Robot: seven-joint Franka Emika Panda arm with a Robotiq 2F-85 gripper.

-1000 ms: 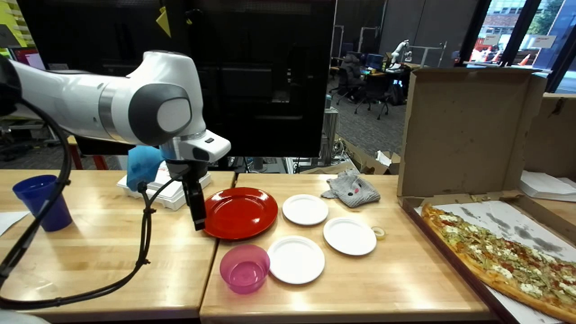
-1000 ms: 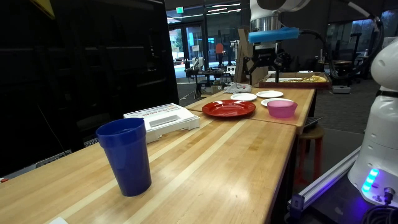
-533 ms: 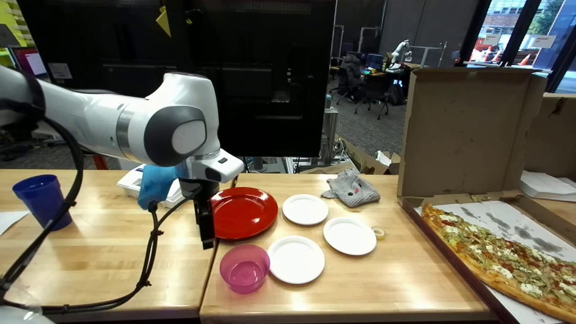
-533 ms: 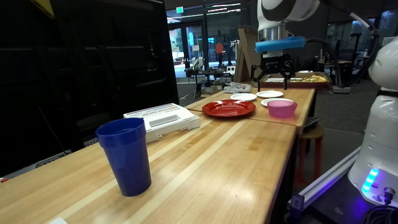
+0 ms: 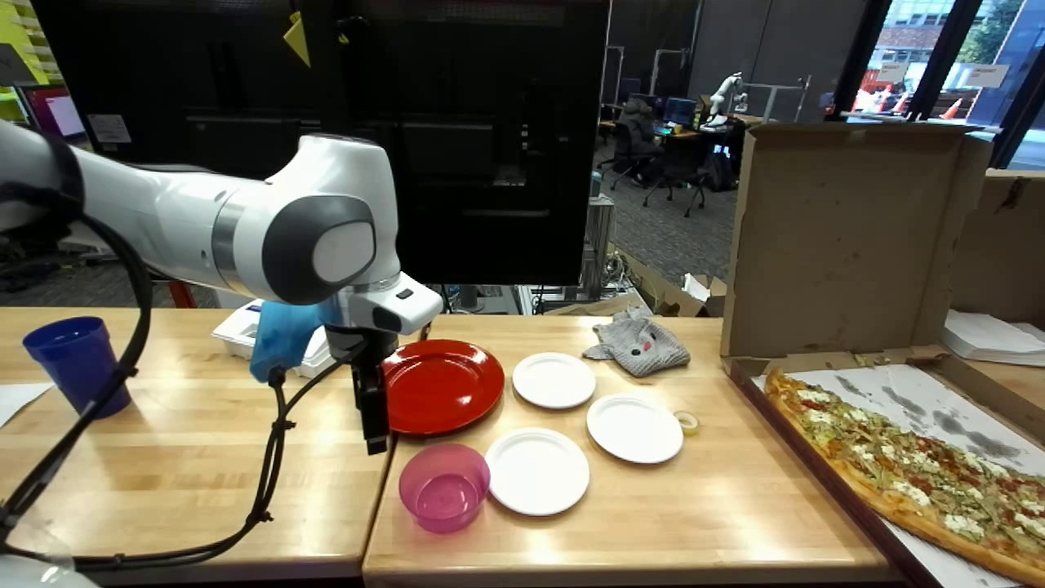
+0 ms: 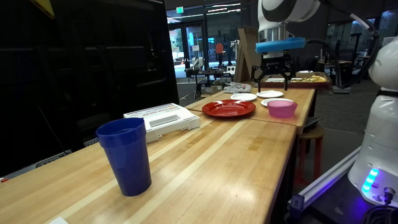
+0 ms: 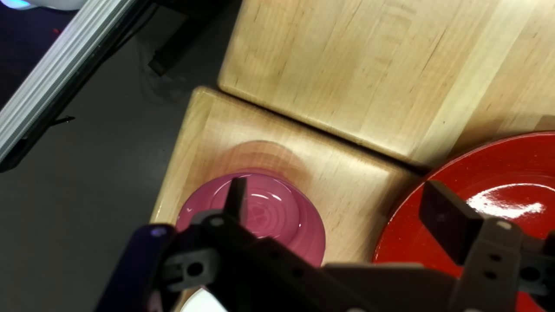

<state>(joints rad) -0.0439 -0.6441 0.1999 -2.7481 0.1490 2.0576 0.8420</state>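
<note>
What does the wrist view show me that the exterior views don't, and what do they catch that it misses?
Only the wrist view shows the gripper from above, with one finger in front of the pink bowl and the other finger in front of the red plate.

Only the exterior views show, in both, the blue plastic cup, first aid kit, gray knitted animal-face piece and pizza in its open cardboard box.

Both kinds share the gripper, pink bowl, red plate, tabletop seam and a white paper plate.

Window (image 5: 906, 41): bright daylight
Black panel (image 5: 457, 163): deep darkness, faint reflections
Tabletop (image 6: 220, 183): warm, with pale sheen
Red plate (image 7: 498, 173): sharp white glare
Pink bowl (image 7: 269, 212): soft reddish shadow
Floor (image 7: 104, 186): dim, murky
</note>
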